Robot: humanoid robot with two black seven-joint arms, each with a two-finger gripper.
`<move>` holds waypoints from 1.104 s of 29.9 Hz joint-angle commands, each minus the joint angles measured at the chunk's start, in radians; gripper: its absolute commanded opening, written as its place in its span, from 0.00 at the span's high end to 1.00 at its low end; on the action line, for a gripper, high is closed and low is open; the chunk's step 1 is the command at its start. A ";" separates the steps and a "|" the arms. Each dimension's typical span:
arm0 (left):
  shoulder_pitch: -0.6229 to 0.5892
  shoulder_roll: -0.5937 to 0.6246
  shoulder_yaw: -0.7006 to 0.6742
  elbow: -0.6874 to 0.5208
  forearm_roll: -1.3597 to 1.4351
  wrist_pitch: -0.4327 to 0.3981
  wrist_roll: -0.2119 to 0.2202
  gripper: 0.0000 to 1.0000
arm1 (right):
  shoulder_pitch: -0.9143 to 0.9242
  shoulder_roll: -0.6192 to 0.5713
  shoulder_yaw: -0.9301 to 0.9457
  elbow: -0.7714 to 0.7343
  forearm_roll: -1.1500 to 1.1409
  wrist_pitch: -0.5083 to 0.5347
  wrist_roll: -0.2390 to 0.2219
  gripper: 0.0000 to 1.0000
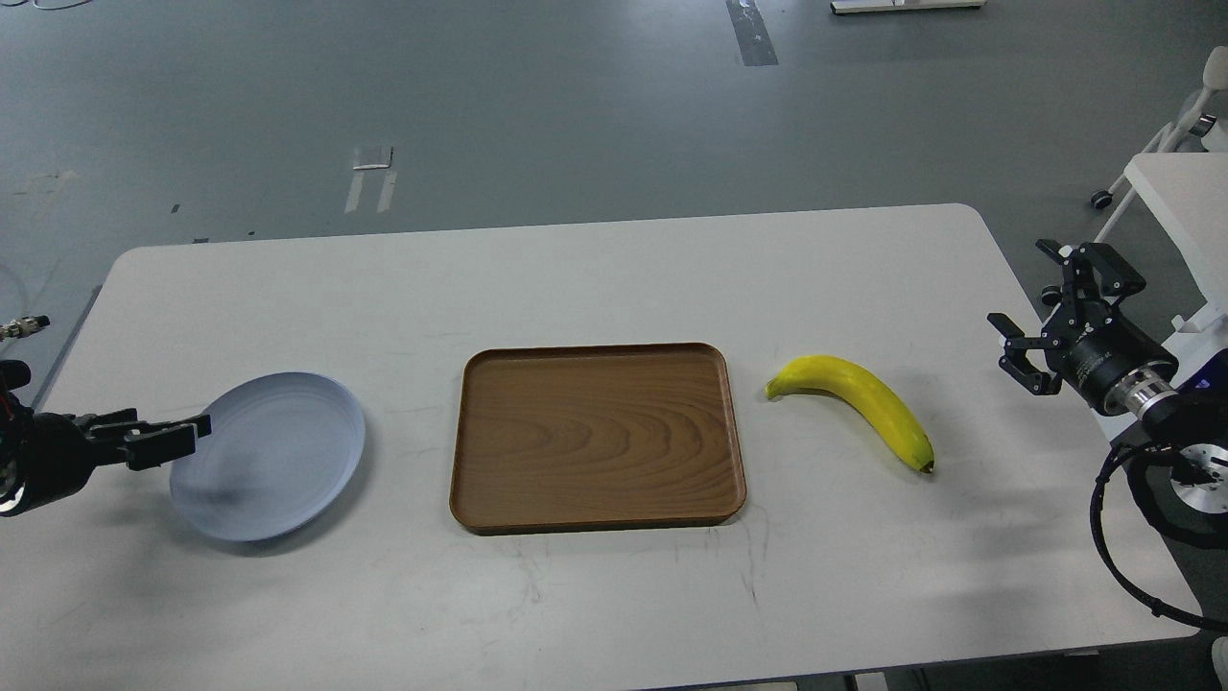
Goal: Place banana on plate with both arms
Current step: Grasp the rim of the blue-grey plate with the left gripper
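Note:
The yellow banana [863, 403] lies on the white table right of the tray, greenish stem end toward the tray and dark tip toward me. The pale blue-grey plate [278, 456] sits empty at the left. My left gripper [187, 437] is low at the plate's left rim, seen side-on, so its fingers cannot be told apart; I cannot tell whether it touches the rim. My right gripper [1020, 285] is open and empty, held above the table's right edge, well right of the banana.
A rectangular brown wood-grain tray [595, 437] lies empty in the middle, between plate and banana. The white table [614, 278] ends near my right gripper. A second white table [1185, 192] and a wheeled chair base stand at the far right.

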 commanded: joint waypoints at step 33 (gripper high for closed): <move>0.015 -0.061 0.046 0.068 -0.166 0.007 0.000 1.00 | 0.000 -0.001 0.002 -0.001 0.000 0.000 0.000 0.00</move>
